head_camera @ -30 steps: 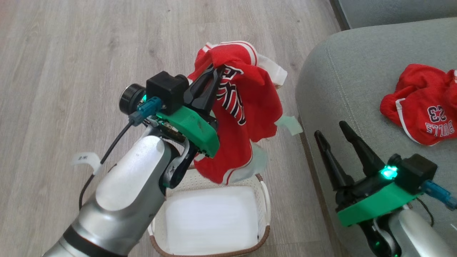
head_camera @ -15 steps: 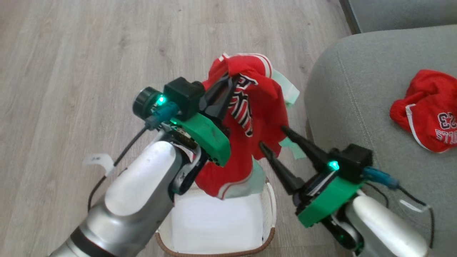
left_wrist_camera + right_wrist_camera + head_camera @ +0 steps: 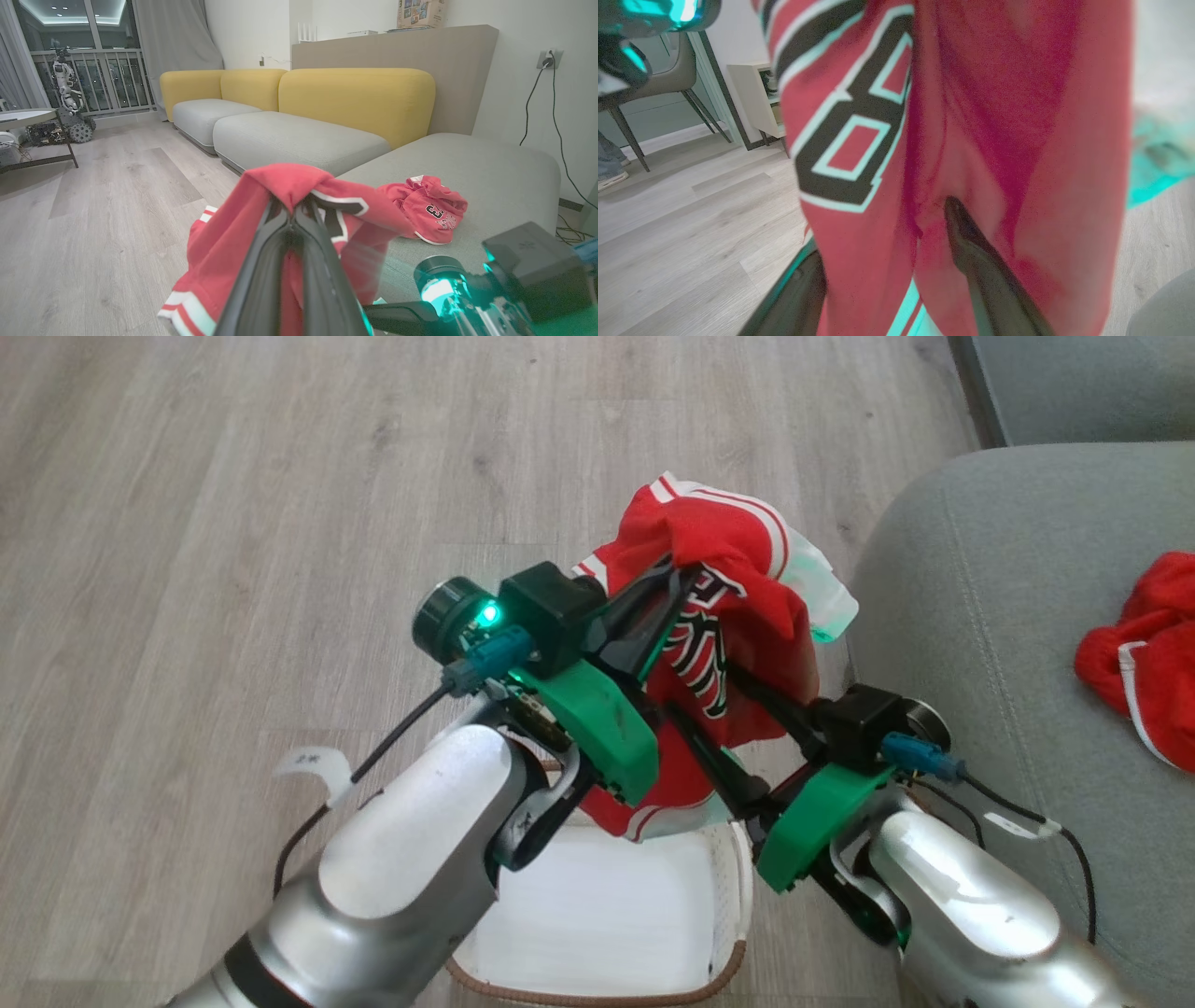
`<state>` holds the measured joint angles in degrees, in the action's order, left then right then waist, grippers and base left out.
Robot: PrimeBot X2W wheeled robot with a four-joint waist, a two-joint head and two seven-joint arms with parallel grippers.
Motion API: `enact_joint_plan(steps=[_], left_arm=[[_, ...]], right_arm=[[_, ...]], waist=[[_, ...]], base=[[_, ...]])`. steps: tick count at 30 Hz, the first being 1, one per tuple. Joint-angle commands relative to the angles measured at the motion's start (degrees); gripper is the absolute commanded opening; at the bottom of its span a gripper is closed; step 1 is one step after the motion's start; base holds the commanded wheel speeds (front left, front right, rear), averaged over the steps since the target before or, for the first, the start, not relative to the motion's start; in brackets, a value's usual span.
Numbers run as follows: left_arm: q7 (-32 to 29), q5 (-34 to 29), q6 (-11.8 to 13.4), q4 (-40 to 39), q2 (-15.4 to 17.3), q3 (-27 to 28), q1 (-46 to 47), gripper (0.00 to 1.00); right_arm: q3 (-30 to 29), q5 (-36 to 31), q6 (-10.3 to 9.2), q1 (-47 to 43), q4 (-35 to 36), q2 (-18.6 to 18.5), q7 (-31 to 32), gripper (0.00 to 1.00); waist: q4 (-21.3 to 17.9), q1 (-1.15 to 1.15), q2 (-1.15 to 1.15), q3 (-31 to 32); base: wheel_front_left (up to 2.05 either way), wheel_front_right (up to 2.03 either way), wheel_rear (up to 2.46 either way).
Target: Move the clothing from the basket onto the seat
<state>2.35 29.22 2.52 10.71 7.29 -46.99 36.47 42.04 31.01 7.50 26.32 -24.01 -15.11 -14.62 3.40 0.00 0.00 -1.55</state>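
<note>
Head view: left end effector (image 3: 677,581) pinches red white-trimmed jersey (image 3: 738,537) above oval cream plastic basket (image 3: 597,997); right end effector (image 3: 700,689) spread around its cloth. Left wrist: second red garment (image 3: 434,210) on grey-green upholstered seat (image 3: 490,163) — "3" legible. Right wrist: black-and-white block letter (image 3: 850,140) — unclear.

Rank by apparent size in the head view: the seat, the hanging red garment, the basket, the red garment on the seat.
1. seat
2. hanging red garment; nearer the camera, so unsure against the basket
3. basket, partly hidden
4. red garment on the seat, cut by the edge
</note>
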Motion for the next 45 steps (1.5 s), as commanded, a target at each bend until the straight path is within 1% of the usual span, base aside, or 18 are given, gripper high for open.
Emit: enact_joint_plan(steps=[1,6,7,8,9,10,15,20,28,29,33,34,36,37,38,45], left_arm=[[-0.1,0.3,-0.1,-2.3,0.3,2.0,2.9,0.00],[-0.3,0.7,-0.2,-2.6,0.2,1.4,2.5,0.00],[-0.3,0.8,-0.2,-2.7,0.2,1.3,2.4,0.00],[-0.3,0.8,-0.1,-2.8,0.2,1.3,2.4,0.00],[-0.3,0.9,-0.1,-2.8,0.2,1.3,2.3,0.00],[-0.3,0.9,0.0,-2.9,0.3,1.3,2.3,0.00],[-0.3,1.0,0.4,-3.0,0.6,1.6,2.3,0.00],[-0.1,1.4,1.0,-2.1,1.3,2.2,1.9,0.00],[0.7,2.3,2.3,-0.4,2.7,3.1,-0.4,0.00],[0.7,2.3,2.3,-0.4,2.7,3.1,-0.4,0.00],[1.0,2.5,2.9,-0.3,3.1,3.3,-1.3,0.00],[1.1,2.6,2.9,-0.3,3.2,3.3,-1.4,0.04],[1.0,2.6,2.8,-0.4,3.1,2.9,-1.7,0.71],[1.1,2.7,2.8,-0.5,3.1,2.8,-1.8,0.98],[1.1,2.7,2.7,-0.6,3.1,2.6,-2.0,1.00],[1.6,2.4,2.5,-1.2,2.8,1.3,-2.7,1.00]], right_arm=[[-0.4,-0.6,-0.01,1.8,0.9,1.0,-0.4,1.00],[-1.5,-1.1,-0.01,2.6,-2.0,2.2,-0.4,1.00],[-1.6,-0.9,-0.01,2.8,-2.4,2.3,-0.4,0.94],[-1.8,-0.8,-0.01,2.9,-2.6,2.4,-0.4,0.69],[-2.0,-0.7,-0.01,2.9,-2.8,2.4,-0.4,0.23],[-2.3,-0.7,-0.01,3.0,-2.8,2.5,-0.4,0.00],[-3.4,-0.7,-0.01,3.0,-2.1,2.5,-0.4,0.00],[-5.1,-0.8,-0.01,1.5,0.4,2.0,-0.4,0.00],[-11.7,-1.5,-0.01,-3.2,6.5,0.6,-0.4,0.00],[-11.7,-1.5,-0.01,-3.2,6.5,0.6,-0.4,0.00],[-16.1,-2.5,-0.01,-5.5,10.1,0.0,-0.4,0.00],[-17.1,-2.7,-0.01,-6.1,10.9,0.0,-0.4,0.00],[-19.1,-3.3,-0.01,-7.0,12.6,-0.3,-0.4,0.00],[-20.1,-3.5,-0.01,-7.4,13.3,-0.3,-0.4,0.00],[-21.0,-3.7,-0.01,-7.7,13.9,-0.5,-0.4,0.00],[-25.3,-5.5,-0.01,-9.1,17.5,-1.9,-0.4,0.00]], waist=[[0.4,0.00,0.00,0.0],[1.3,0.00,0.00,0.1],[1.5,0.00,0.00,0.1],[1.6,0.00,0.00,0.1],[1.7,0.00,0.00,0.1],[1.8,0.00,0.00,0.1],[1.8,0.00,0.00,-0.3],[1.5,0.00,0.00,-0.3],[-0.2,0.00,0.00,-0.5],[-0.2,0.00,0.00,-0.5],[-1.2,0.00,0.00,-0.5],[-1.5,0.00,0.00,-0.5],[-2.1,0.00,0.00,-0.3],[-2.4,0.00,0.00,-0.2],[-2.8,0.00,0.00,-0.2],[-6.3,0.00,0.00,0.0]], base=[[0.00,0.00,0.00],[0.00,0.00,0.00],[0.00,0.00,0.00],[0.00,0.00,0.00],[0.00,0.00,0.00],[0.00,0.00,0.00],[0.00,0.00,0.00],[0.00,0.00,0.00],[0.00,0.00,0.00],[0.00,0.00,0.00],[0.00,0.00,0.00],[0.00,0.00,0.00],[0.00,0.00,0.00],[0.00,0.00,0.00],[0.00,0.00,0.00],[0.00,0.00,0.00]])
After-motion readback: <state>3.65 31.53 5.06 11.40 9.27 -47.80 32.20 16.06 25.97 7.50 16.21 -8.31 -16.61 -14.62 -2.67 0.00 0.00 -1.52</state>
